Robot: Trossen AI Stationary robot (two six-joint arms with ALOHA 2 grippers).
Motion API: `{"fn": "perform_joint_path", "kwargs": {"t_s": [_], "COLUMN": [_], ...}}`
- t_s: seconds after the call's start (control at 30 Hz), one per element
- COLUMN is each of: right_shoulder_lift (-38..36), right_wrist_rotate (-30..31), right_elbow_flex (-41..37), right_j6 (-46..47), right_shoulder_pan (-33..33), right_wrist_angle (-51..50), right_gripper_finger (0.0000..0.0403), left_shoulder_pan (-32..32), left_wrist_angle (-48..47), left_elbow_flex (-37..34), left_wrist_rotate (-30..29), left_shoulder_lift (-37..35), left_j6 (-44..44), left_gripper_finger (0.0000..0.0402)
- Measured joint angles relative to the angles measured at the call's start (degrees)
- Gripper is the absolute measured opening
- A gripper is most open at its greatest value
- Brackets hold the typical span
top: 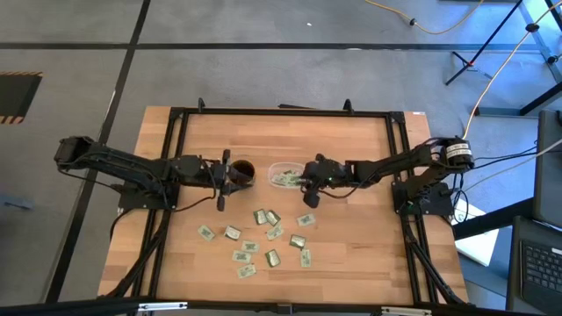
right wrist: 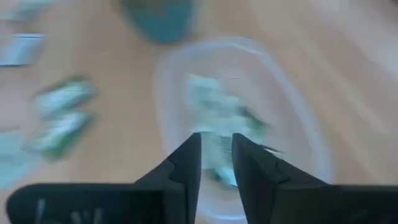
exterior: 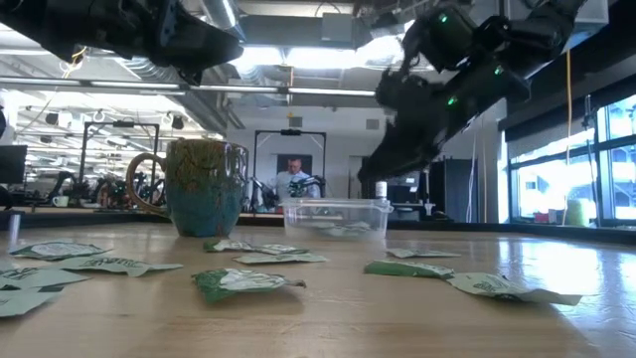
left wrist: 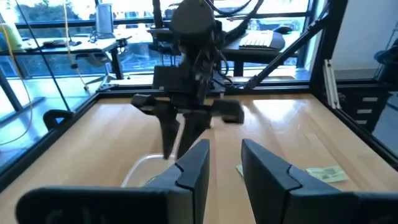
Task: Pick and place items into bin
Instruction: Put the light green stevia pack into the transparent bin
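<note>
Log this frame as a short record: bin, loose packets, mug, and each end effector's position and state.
bin: small clear plastic container, mid-table, some packets inside
loose packets: small flat green-and-white packets scattered on the wooden table, in front of the bin, between the arms' bases
mug: round teal-and-brown mug, beside the bin
right end effector: above the bin, fingers apart, nothing between them
left end effector: by the mug, open, empty

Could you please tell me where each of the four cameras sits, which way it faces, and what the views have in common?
High view: overhead, looking straight down on the table; both arms show.
Low view: at tabletop height, looking level past the mug and bin into the room; arms enter from above.
Left wrist view: on the left arm, looking past its open fingers at the right arm.
Right wrist view: on the right arm, looking down past its fingers into the bin.
Shared: high, low and right wrist views all show bin, mug and packets.
</note>
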Motion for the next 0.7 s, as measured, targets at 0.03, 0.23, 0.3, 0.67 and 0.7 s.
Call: {"fn": "perform_joint_path", "kwargs": {"t_s": [0.03,0.23,0.3,0.67,0.7], "right_shoulder_lift": [-0.50,-1.05,-1.01,1.80,2.46], "right_wrist_rotate": [-4.30,-16.98,-12.37,-7.56,-7.56], "right_elbow_flex": [0.00,0.01,0.00,0.02,0.02], "right_j6": [-1.59,-6.30,-4.69,0.96,1.11], "right_shoulder_pan": [0.46,6.48,8.43,12.99,13.17], "right_wrist_angle": [-0.20,-3.52,-7.16,-14.05,-14.03], "right_gripper_finger": [0.0095,0.0094,0.0094,0.0094,0.0094], "left_shoulder_pan": [0.00,0.00,0.00,0.00,0.00], "left_wrist_angle": [0.04,0.04,0.02,-0.05,-0.05], "left_elbow_flex": [0.00,0.00,0.00,0.00,0.00], "left_wrist_rotate": [0.15,0.16,0.16,0.12,0.12], "left_shoulder_lift": [0.00,0.00,0.00,0.02,0.02], "left_j6": [-0.02,-0.02,-0.02,-0.02,-0.02], "left_gripper_finger": [0.0088,0.0088,0.0088,0.0088,0.0088]}}
